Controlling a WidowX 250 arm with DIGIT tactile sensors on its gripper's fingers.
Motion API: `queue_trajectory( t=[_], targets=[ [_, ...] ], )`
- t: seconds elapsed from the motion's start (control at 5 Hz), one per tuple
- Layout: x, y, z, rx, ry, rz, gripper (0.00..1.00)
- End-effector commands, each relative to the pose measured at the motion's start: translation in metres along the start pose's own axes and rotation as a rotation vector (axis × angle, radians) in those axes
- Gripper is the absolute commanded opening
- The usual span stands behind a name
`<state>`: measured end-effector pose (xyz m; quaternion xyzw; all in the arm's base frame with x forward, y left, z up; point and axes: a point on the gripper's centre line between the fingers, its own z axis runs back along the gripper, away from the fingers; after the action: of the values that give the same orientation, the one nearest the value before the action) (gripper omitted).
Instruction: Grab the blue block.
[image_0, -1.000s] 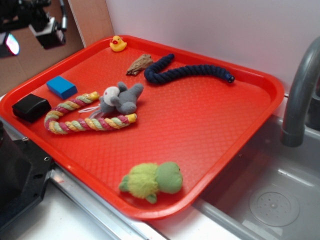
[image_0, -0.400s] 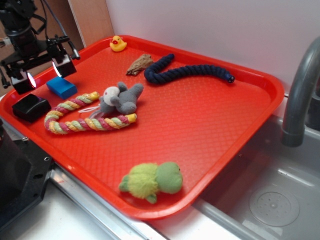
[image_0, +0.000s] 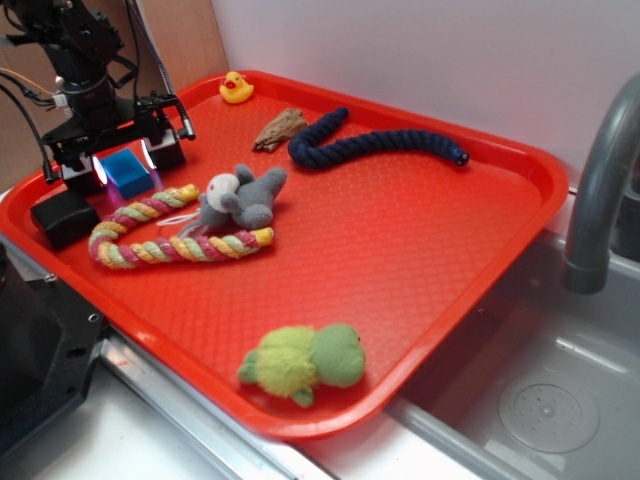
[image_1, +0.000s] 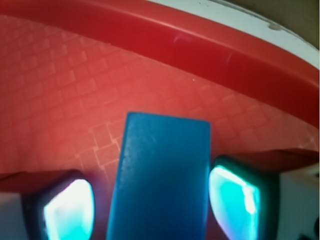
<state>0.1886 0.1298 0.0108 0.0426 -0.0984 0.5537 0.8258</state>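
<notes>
The gripper (image_0: 124, 165) is low over the red tray (image_0: 420, 260), its jaws spread with the blue block (image_0: 126, 168) between them; the wrist view shows a glowing pad (image_1: 70, 210) either side of the block (image_1: 162, 180), the right one nearly touching, which the exterior view cannot resolve; that view adds the black box (image_0: 62, 216) just beside, on the tray's near-left part; a sink (image_0: 540, 400) lies right.
</notes>
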Motion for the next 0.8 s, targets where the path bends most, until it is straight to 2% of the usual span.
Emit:
queue_trajectory(
  t=[0.0, 0.2, 0.4, 0.6],
  targets=[
    [-0.017, 0.006, 0.063, -0.059, 0.002, -0.342, 0.00],
    [-0.030, -0.010, 0.116, -0.180, 0.027, -0.572, 0.00],
    [-0.058, -0.046, 0.172, -0.223, 0.046, -0.818, 0.00],
    [-0.092, -0.058, 0.228, -0.220, 0.041, -1.075, 0.00]
  ],
)
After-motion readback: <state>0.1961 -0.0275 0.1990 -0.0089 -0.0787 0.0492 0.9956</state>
